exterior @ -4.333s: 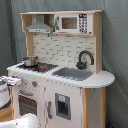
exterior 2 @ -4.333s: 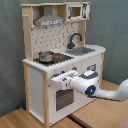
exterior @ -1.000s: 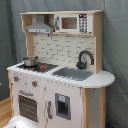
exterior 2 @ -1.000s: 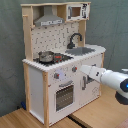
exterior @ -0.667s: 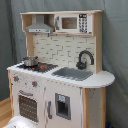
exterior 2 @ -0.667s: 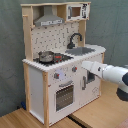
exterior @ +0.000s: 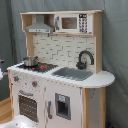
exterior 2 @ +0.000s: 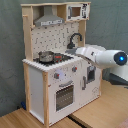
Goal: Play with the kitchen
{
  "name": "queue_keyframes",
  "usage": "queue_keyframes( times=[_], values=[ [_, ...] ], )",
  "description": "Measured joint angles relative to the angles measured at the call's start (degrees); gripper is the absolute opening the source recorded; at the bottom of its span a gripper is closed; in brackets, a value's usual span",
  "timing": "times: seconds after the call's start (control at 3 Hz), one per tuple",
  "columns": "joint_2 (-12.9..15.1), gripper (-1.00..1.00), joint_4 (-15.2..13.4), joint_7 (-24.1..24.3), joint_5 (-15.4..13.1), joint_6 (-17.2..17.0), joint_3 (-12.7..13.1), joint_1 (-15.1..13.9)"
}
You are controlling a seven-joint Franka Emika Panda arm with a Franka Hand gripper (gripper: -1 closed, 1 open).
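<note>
Now my white arm [exterior 2: 97, 56] is raised to worktop height. About 4 seconds ago it was low, in front of the oven door [exterior 2: 64, 95]; 1 second ago it was already lifting away to the second exterior view's right. In the second exterior view it now crosses in front of the sink end of the worktop, its tip ending just below the black faucet [exterior 2: 75, 39]. My fingers are wide open.

The kitchen [exterior: 60, 95] stands upright, filling the middle of both exterior views. It is tall and white with a light wood frame. A small metal pot [exterior: 30, 60] sits on the black stovetop [exterior: 42, 66] at 1 end of the worktop. The grey sink [exterior: 75, 73] lies at the other end, with the faucet behind it. The microwave [exterior: 70, 22] sits up top beside the hood.

In the first exterior view nothing hangs over the worktop, so I judge that I am near the kitchen but touching none of it. The oven door looks closed. To my mind the low work at the oven is over, and the worktop things, the faucet or the sink, are the likely next play.
</note>
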Motion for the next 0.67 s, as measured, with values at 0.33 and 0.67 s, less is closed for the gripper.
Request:
queue_keyframes(
  times=[0.33,0.67],
  values=[
    [4.8,1.00,2.8,-1.5,0.5,0.1,0.0,-3.1],
    [9.2,1.00,5.5,-3.1,0.6,0.0,0.0,-5.1]
  ],
)
